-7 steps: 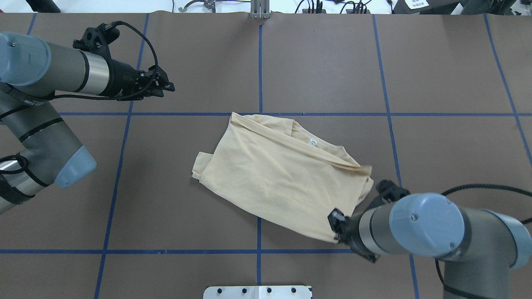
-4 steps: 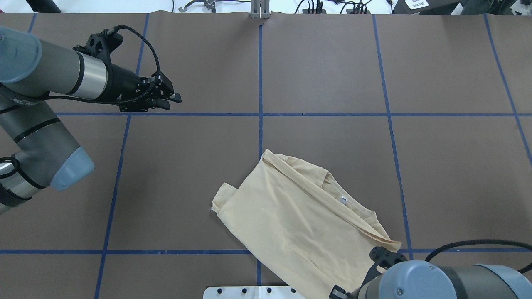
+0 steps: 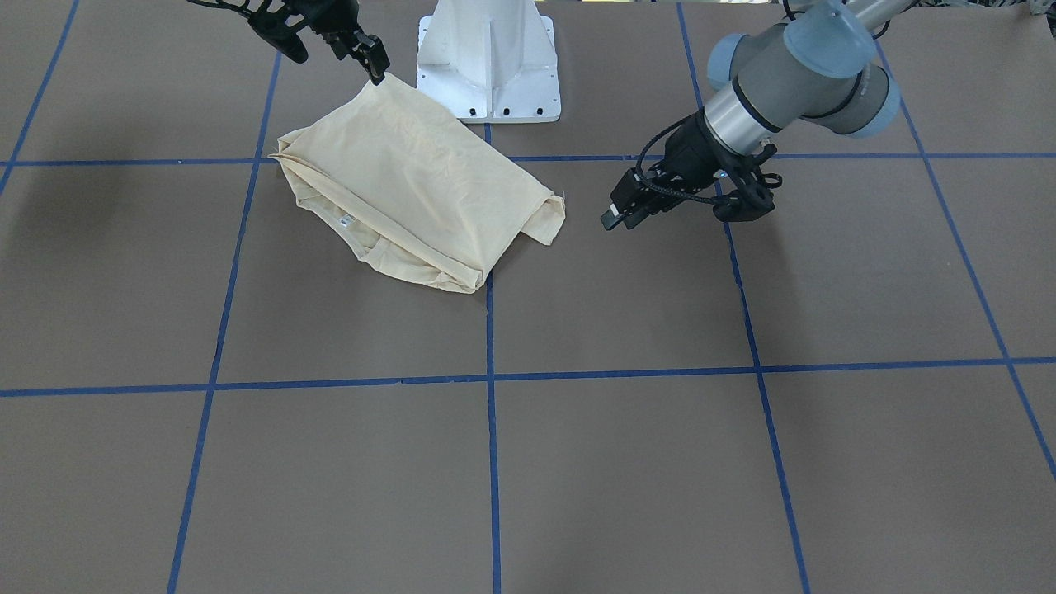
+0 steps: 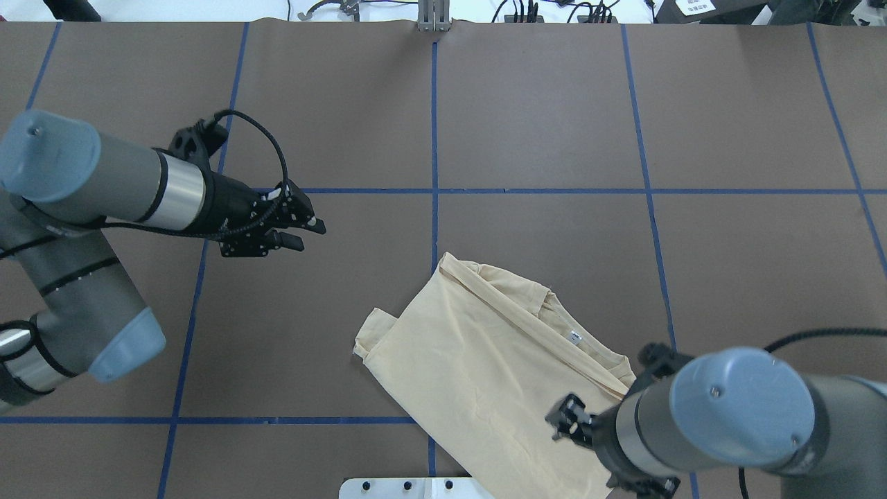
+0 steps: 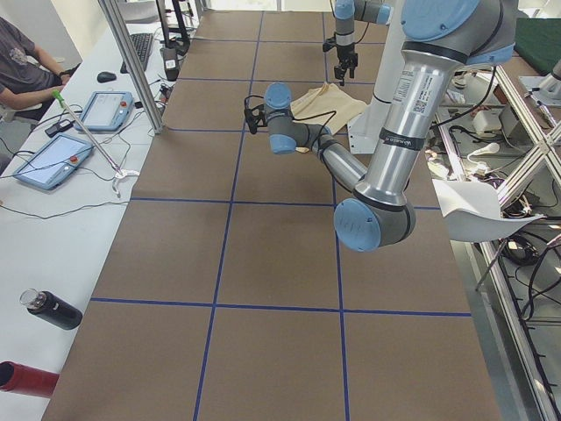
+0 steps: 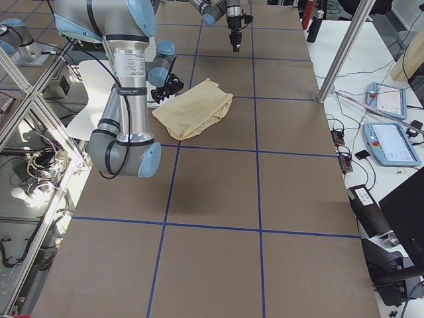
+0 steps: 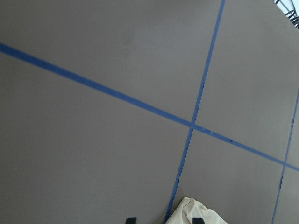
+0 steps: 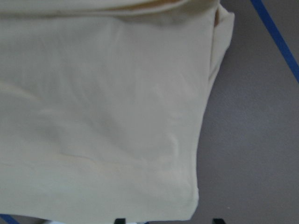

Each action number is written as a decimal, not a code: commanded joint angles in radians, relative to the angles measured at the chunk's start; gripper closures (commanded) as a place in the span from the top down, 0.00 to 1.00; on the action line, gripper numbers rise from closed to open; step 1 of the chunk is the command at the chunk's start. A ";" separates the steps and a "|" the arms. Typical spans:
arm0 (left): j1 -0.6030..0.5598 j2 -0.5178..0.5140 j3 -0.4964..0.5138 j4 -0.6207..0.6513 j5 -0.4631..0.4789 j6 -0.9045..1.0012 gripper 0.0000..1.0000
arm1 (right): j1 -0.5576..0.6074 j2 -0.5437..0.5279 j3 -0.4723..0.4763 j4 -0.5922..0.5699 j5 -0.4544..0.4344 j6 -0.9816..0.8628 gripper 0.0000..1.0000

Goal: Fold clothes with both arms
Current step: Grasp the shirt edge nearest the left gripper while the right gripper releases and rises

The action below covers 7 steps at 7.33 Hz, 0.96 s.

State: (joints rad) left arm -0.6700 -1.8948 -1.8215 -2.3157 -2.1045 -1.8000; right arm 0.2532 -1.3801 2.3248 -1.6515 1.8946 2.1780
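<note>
Pale yellow T-shirt (image 4: pixel 478 360) lies folded on the brown desk (image 4: pixel 554 125), close to the robot, its edge reaching the white base plate (image 3: pixel 495 91). Right end effector (image 4: pixel 567 419) is over the shirt with fingers spread and grips nothing. Left end effector (image 4: pixel 303 233) hovers with fingers parted, apart from the shirt.

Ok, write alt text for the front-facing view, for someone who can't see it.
A folded pale yellow shirt lies on a brown table gridded with blue tape. The right hand is at its corner by the white base; the left hand hovers open, clear of the shirt.
</note>
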 commanded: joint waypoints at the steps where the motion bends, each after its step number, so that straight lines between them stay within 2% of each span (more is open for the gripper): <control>1: 0.201 -0.006 -0.019 0.129 0.215 -0.132 0.50 | 0.304 0.152 -0.129 -0.001 0.110 -0.134 1.00; 2: 0.257 -0.054 -0.013 0.236 0.246 -0.137 0.50 | 0.416 0.167 -0.187 0.002 0.173 -0.205 1.00; 3: 0.304 -0.061 -0.010 0.251 0.301 -0.143 0.50 | 0.467 0.167 -0.218 0.005 0.185 -0.295 1.00; 4: 0.338 -0.069 -0.004 0.265 0.310 -0.144 0.50 | 0.468 0.174 -0.251 0.009 0.179 -0.346 1.00; 7: 0.351 -0.070 0.005 0.289 0.314 -0.144 0.55 | 0.468 0.203 -0.315 0.006 0.169 -0.350 1.00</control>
State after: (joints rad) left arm -0.3283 -1.9596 -1.8222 -2.0309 -1.7925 -1.9427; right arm 0.7202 -1.1818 2.0288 -1.6447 2.0653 1.8341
